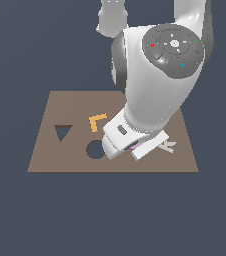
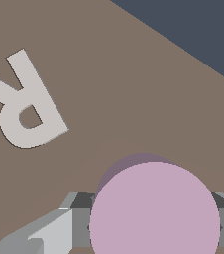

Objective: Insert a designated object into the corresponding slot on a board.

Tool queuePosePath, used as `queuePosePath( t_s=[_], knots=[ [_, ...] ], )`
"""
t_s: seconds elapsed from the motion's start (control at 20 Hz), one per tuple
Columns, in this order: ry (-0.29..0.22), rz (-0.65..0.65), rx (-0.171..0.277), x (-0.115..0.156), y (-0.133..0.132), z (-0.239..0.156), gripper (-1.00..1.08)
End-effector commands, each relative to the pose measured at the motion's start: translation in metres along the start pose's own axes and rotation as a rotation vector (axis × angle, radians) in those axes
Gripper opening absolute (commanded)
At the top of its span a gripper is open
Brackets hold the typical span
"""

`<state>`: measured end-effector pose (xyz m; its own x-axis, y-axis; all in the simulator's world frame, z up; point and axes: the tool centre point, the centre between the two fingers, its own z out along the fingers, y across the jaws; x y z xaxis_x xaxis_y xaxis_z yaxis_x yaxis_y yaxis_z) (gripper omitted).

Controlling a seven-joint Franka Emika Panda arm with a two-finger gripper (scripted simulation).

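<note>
Brown board (image 2: 134, 74) | white letter R (image 2: 27, 104) | pincer (image 2: 153, 228) seemingly gripping pink disc (image 2: 153, 208)

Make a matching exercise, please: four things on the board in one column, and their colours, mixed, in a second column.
Things:
1. disc
2. L-shaped piece
3. letter R
4. board

Colours:
A. brown
B. white
C. pale pink
D. orange

Right pairs: 1-C, 2-D, 3-B, 4-A.
</note>
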<state>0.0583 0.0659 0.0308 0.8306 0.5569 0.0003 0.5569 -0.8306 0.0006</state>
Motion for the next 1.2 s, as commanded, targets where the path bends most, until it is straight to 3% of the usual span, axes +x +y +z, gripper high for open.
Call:
queuePosePath(
  t_s=[0.0, 0.55, 1.15],
  knots=[
    [0.0, -0.005, 0.0, -0.001, 0.0, 0.0, -1.0],
    [0.0, -0.132, 0.0, -0.01, 0.003, -0.001, -1.0],
    [0.0, -0.453, -0.001, -0.03, 0.016, -0.003, -1.0]
  ],
)
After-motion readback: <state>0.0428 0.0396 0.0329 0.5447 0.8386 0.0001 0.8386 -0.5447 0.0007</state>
